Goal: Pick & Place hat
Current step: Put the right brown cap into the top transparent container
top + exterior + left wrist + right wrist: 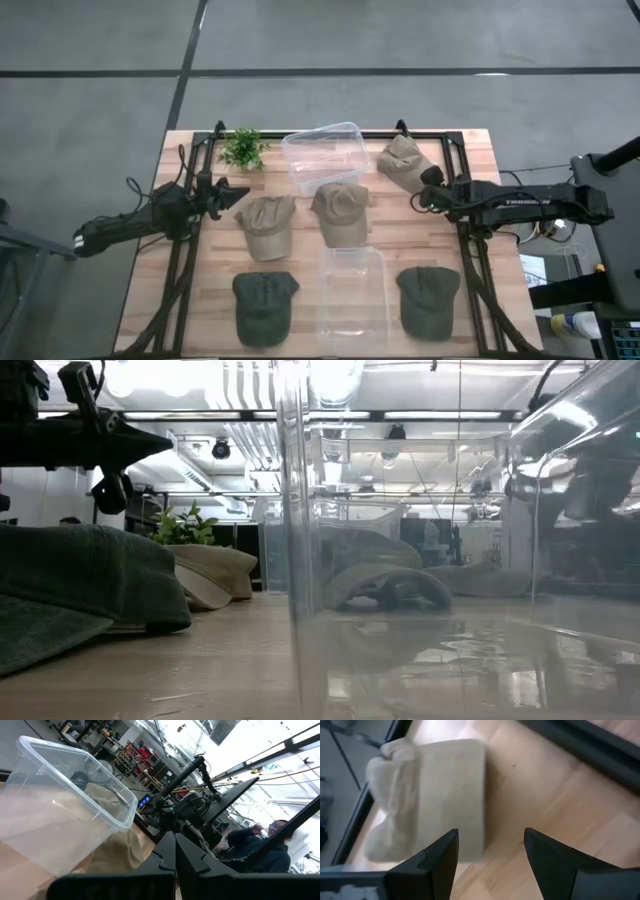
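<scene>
Several hats lie on the wooden table. A tan hat [403, 160] lies at the far right; in the right wrist view the tan hat [435, 795] shows its flat brim and crumpled crown on the wood. My right gripper [428, 186] hangs open just above the near edge of it, pointing steeply down, and its fingers [435, 865] hold nothing. Two more tan hats [267, 225] [340, 212] lie mid-table, and two dark green ones [264, 305] [428, 300] lie near the front. My left gripper [232, 195] waits shut at the left, roughly level.
One clear plastic bin [325, 160] stands at the far middle and another [352, 290] at the near middle, filling much of the low view. A small green plant [242, 148] sits at the far left. Black frame rails [470, 250] run along both sides of the table.
</scene>
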You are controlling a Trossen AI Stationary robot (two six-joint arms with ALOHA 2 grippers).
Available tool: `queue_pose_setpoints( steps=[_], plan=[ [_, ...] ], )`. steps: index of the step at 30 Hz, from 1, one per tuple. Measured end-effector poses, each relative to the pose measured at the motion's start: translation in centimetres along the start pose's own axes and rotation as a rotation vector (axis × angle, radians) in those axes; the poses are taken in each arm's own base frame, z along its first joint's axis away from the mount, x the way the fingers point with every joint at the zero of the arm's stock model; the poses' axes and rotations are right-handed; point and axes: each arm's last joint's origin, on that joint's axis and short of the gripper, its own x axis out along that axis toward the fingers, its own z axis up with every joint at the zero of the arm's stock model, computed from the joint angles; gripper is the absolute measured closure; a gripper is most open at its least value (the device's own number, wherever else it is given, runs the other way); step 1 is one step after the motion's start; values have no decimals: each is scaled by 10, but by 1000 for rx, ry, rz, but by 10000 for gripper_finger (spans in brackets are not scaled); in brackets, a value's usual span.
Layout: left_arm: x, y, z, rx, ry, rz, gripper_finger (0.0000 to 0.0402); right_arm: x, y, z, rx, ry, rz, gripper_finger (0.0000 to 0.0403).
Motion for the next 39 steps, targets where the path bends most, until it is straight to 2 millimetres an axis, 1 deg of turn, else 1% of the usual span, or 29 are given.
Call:
queue_pose_setpoints(
  steps=[6,9,12,19,24,28,32,35,39],
  plan=[
    [0,0,0,0,-1,-1,401,19,-9,-2,71,-33,90,184],
    [0,-1,1,-6,-2,-1,401,31,-18,-1,98,-50,90,184],
    [0,-1,1,-12,-2,-2,401,40,-23,-1,133,-64,145,184],
    [0,-1,1,-13,-2,-2,401,40,-18,-1,129,-109,203,184],
    [0,-1,1,-14,-2,-2,401,46,-21,-2,184,-59,177,184],
    [0,-1,1,-15,-2,-2,401,52,-22,-3,233,-27,218,186],
    [0,2,-2,-29,7,6,401,54,-21,-1,242,-24,224,204],
    [0,3,-3,-47,17,16,401,55,-19,0,257,-27,236,234],
    [0,3,-4,-63,20,19,401,55,-13,1,231,-49,278,280]
  ],
)
